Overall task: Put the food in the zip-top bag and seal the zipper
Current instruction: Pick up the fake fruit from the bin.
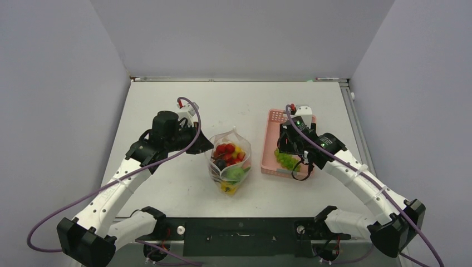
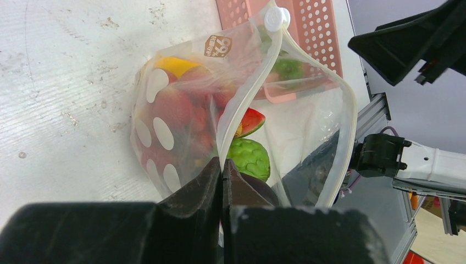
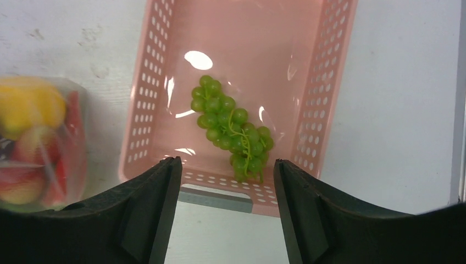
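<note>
The zip-top bag [image 1: 229,164] stands open near the middle of the white table [image 1: 234,105], a little toward the near edge. The left gripper [image 1: 201,146] reaches in from the bag's left side. In the left wrist view its fingers are pressed together on the zipper [image 2: 242,104], pinching that whitish strip at the mouth edge, with the white slider [image 2: 276,18] at the strip's far end. The mouth gapes wide. Inside the bag lie a green bumpy fruit [image 2: 250,157], red pieces [image 2: 176,110], a yellow piece [image 2: 173,66] and a dark piece close to the gripper.

The pink basket [image 1: 271,119] sits just beside the bag, toward the table's right edge. A green grape cluster [image 3: 231,129] lies on its floor, near the basket's near wall. The right gripper [image 3: 226,162] hangs over that end of the basket, its fingers spread apart with nothing between them, clear of the grapes.
</note>
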Controlling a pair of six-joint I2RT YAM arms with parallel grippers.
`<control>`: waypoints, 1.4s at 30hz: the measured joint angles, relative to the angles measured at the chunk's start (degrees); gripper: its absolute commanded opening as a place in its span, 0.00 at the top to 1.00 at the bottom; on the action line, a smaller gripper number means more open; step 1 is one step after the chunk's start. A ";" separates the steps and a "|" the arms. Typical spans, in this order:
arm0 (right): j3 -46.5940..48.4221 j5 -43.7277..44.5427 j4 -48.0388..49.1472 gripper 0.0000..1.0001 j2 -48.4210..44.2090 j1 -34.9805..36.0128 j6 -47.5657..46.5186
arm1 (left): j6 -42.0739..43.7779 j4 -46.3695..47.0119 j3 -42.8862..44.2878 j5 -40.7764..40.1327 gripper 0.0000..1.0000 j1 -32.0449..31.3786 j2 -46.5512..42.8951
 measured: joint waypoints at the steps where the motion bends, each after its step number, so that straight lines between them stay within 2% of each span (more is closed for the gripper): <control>1: -1.03 -1.05 0.13 0.35 0.11 -1.16 -0.37 | 0.02 0.00 0.00 0.00 1.00 0.00 0.02; 11: -10.40 -10.45 5.14 0.25 3.17 -9.18 -2.56 | 0.74 -0.04 0.02 0.15 1.00 0.00 0.07; 19: -14.45 -15.50 11.45 0.22 6.56 -13.68 -4.26 | 1.16 -0.04 0.02 0.15 1.00 0.00 0.07; 32: -15.34 -19.93 18.99 0.20 17.29 -15.45 -6.58 | 1.27 -0.07 0.02 0.15 1.00 0.00 0.07; 38: -16.00 -20.41 20.92 0.26 20.04 -15.45 -7.19 | 1.27 -0.07 0.02 0.15 1.00 0.00 0.07; 42: -16.68 -20.44 21.94 0.41 20.79 -15.43 -7.58 | 1.29 -0.07 0.02 0.15 1.00 0.00 0.11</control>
